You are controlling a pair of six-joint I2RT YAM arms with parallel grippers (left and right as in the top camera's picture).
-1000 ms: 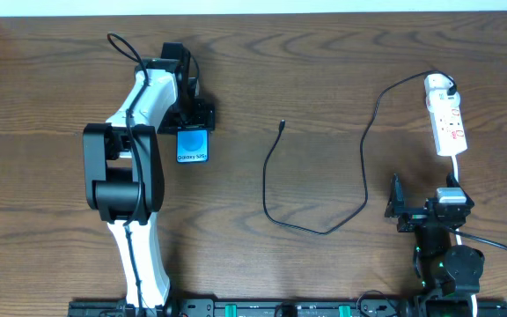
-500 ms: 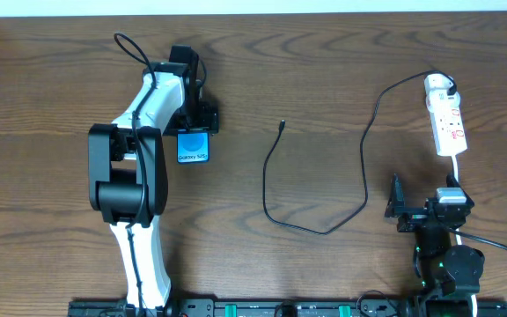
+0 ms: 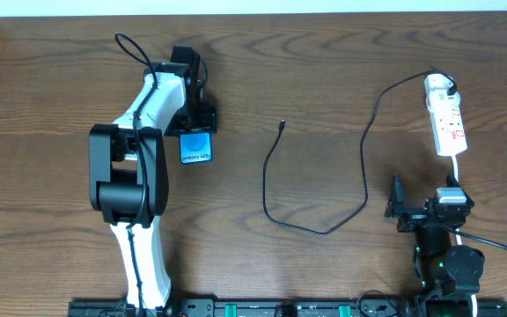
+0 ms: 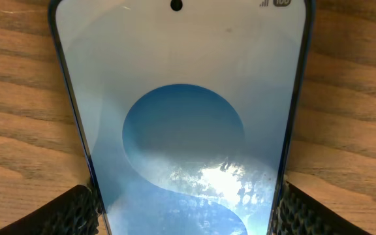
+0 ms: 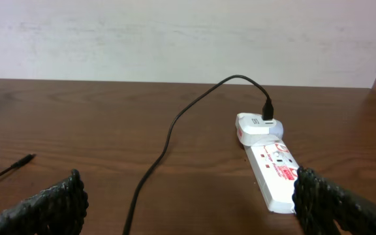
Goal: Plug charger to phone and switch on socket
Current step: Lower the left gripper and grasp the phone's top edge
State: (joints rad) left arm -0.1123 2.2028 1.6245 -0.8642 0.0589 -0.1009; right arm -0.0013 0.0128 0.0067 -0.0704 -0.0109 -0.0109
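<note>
**A:** What is the left end effector [image 4: 187,212] doing?

**B:** It is pointing straight down at the phone [image 4: 181,98]. Its two black, ribbed rubber pads [image 4: 70,212] are sitting right at the phone's long edges, one on each side. Whether they are pinching it or only flanking it, I cannot tell.

**A:** And the phone itself?

**B:** It is lying flat and face up on the left half of the surface [image 3: 324,70]. It is a slim rounded rectangle with dark edges and a glossy screen, which is showing a blue disc on pale grey. A "100" is showing in one top corner. From overhead, the dark lettering is looking like "Galaxy", and the rest is too small to read.

**A:** The arm?

**B:** The left arm [image 3: 135,158], white and black, is reaching in from the near edge. It is bending at the elbow and tipping its wrist down.

**A:** And the right side?

**B:** The right end effector [image 5: 189,189] is sitting raised by its base. Its pads are spreading wide with nothing between them, and it is facing the power strip [image 5: 276,173]. That is a white plastic bar with red markings I cannot read. The charger cable [image 3: 266,180], thin and black, is running from a white adapter [image 5: 256,125] at the strip's far end. It is looping across the dark wood grain, and its small tip is lying loose mid-surface, well apart from the phone.
</note>
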